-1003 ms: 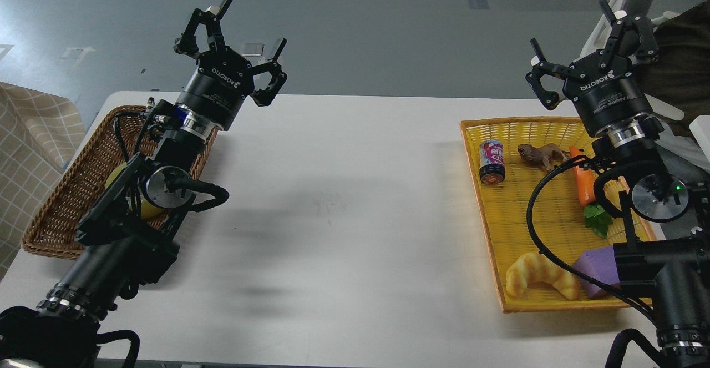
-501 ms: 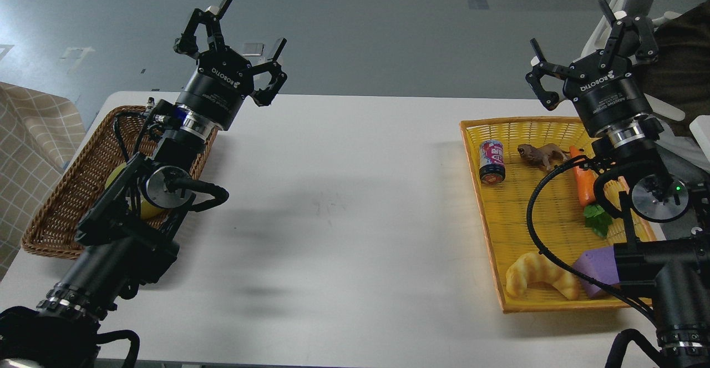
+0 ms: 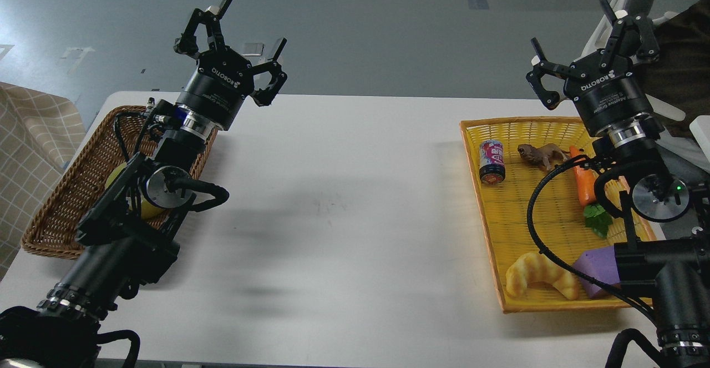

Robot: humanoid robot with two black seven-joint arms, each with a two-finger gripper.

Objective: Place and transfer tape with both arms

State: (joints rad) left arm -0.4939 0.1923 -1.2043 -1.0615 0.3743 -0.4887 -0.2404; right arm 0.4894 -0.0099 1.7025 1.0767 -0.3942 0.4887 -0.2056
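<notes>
My left gripper (image 3: 241, 32) is open and empty, raised above the table's far left edge, over the far end of a brown wicker basket (image 3: 66, 201). A yellow, rounded thing (image 3: 115, 177) lies in that basket, mostly hidden behind my left arm; it looks like the tape, but its core ring does not show. My right gripper (image 3: 585, 38) is open and empty, raised above the far edge of a yellow tray (image 3: 499, 218).
The yellow tray holds a small can (image 3: 491, 161), a toy lion (image 3: 539, 154), a carrot (image 3: 583, 185), a croissant toy (image 3: 541, 282) and a purple block (image 3: 596, 268). The white table (image 3: 344, 201) lies between basket and tray. A checked cloth (image 3: 28, 151) hangs at the left.
</notes>
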